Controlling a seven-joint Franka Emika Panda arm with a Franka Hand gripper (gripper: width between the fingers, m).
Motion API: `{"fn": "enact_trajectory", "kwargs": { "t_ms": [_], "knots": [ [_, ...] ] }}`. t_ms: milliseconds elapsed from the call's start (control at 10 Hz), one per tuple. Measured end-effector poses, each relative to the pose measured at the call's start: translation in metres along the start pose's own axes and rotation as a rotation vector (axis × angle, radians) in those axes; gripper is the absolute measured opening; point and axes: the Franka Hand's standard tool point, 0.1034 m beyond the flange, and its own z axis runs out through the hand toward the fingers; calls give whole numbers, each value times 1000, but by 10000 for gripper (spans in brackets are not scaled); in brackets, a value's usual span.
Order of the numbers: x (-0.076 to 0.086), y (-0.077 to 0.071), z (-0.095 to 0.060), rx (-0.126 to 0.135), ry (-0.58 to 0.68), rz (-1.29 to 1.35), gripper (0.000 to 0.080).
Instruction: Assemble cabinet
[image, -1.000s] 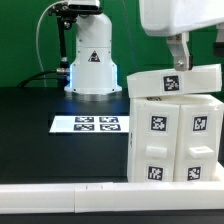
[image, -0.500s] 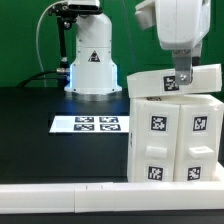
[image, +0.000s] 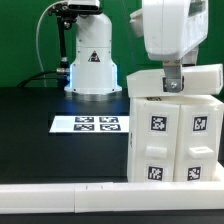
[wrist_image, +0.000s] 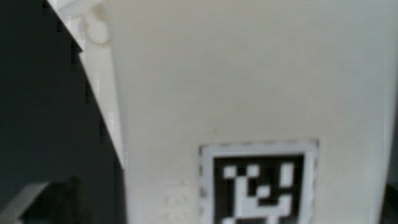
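Observation:
The white cabinet body (image: 172, 140) stands at the exterior view's right, with tags on its two-panelled front. A flat white panel (image: 200, 78) with a tag lies slightly tilted on top of it. My gripper (image: 173, 78) hangs straight down over that top panel, its fingers (image: 173, 70) in front of the panel's tag. The jaws are open. The wrist view is filled by a white tagged surface (wrist_image: 231, 90) very close up, with a small rounded bump (wrist_image: 93, 30) at its edge.
The marker board (image: 88, 124) lies on the black table to the exterior view's left of the cabinet. A long plain white rail (image: 70, 196) runs along the front edge. The robot base (image: 90, 60) stands behind.
The arm has moved down and towards the exterior view's left, bringing the fingers onto the top panel's tag. The cabinet and top panel have not moved.

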Motion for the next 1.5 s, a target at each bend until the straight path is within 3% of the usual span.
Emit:
{"fn": "enact_trajectory", "kwargs": {
  "t_ms": [300, 700, 1100, 1300, 1500],
  "knots": [
    [0, 0, 0, 1, 0, 259, 555],
    [2, 3, 1, -35, 49, 858, 555],
    [1, 4, 1, -31, 54, 1066, 557],
    [-4, 8, 1, -34, 76, 1354, 557],
    [-8, 8, 2, -20, 110, 1697, 557]
  ]
}}
